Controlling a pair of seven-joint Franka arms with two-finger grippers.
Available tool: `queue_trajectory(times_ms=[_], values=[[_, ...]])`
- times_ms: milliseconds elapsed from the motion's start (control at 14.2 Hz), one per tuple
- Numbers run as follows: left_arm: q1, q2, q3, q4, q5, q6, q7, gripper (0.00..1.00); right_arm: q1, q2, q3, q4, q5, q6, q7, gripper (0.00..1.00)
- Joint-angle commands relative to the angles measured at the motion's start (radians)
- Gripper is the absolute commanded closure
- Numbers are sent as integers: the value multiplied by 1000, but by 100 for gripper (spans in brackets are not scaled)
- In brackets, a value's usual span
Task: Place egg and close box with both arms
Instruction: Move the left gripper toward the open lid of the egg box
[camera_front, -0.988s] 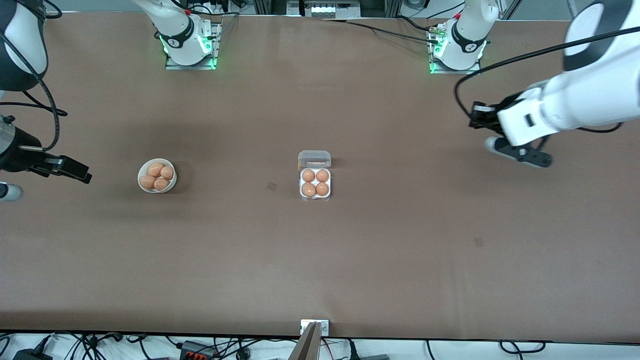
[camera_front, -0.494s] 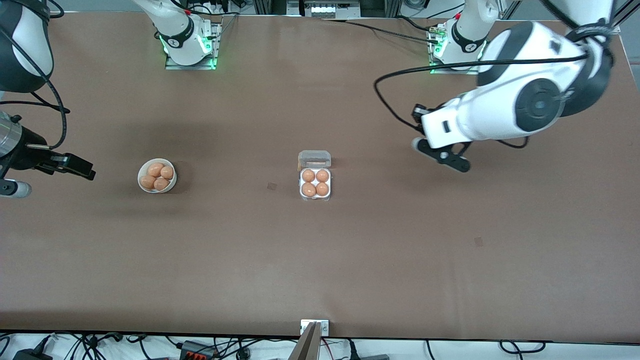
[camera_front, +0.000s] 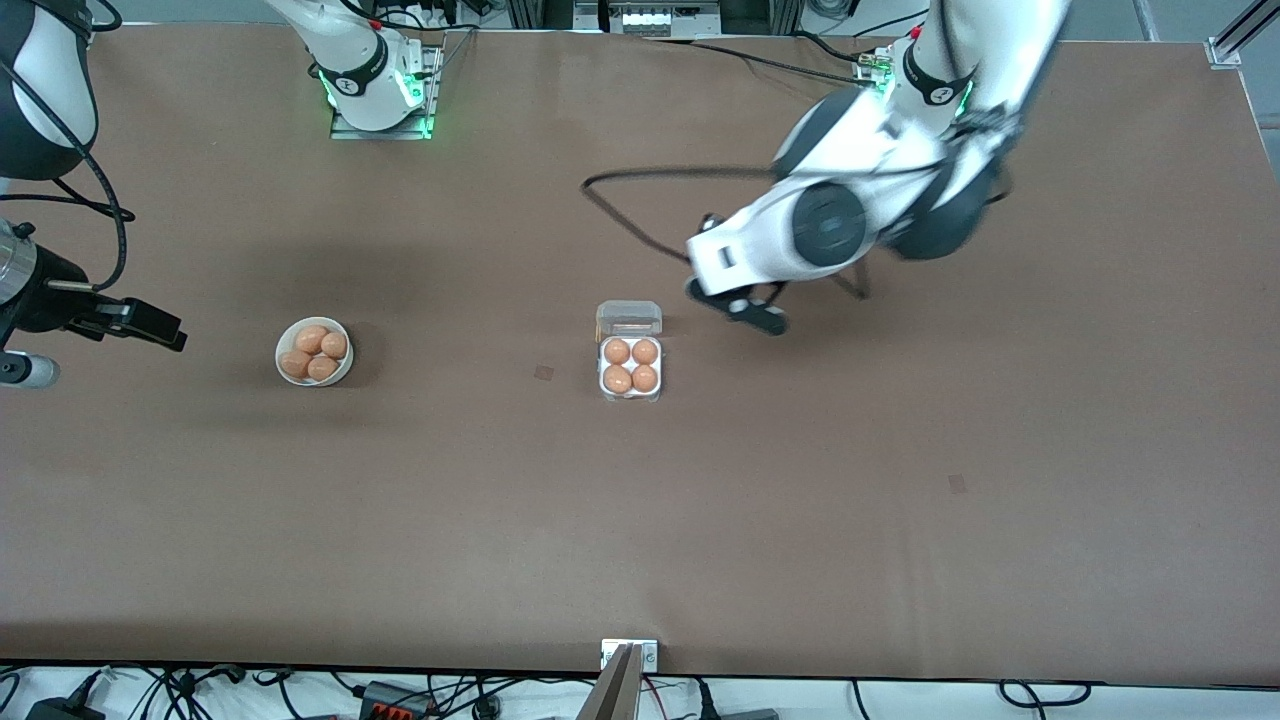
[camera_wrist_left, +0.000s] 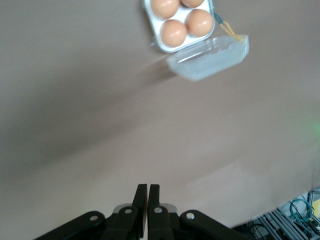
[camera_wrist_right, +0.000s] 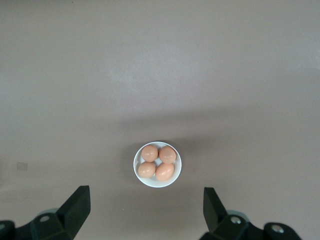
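Brown matte table (camera_front: 900, 560) fills the view, soft shadows on it, two small dark marks. Black cables (camera_front: 180, 690) and a power strip along the near edge on white floor. Metal bracket (camera_front: 629, 655) at the near edge middle. Aluminium framing (camera_front: 640, 12) at top.

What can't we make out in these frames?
- Box in the left wrist view: the picture's edge cuts off two of its four eggs.
- Lid latch: clear plastic, too small in the front view, blurred in the left wrist view.
- Left pincer: motion-blurred in the front view.
- Right pincer: front view shows it side-on at the edge; the spread fingers show only in its wrist view.
- Bowl: whether more eggs lie under the four visible is hidden.
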Motion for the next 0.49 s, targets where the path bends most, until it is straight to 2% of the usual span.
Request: queue_trajectory(times_ms=[0,282,423], values=[[-40,110,8,68,-15,50,-8,95,-8,-38,17,-38,-12,-3,0,0],[-117,152,8,86,-13,63,-13,98,-5,-74,20,-121,-12,66,1,0],[-123,184,8,120,-13,74,-8,99,-7,-76,20,-130,-12,75,0,0]])
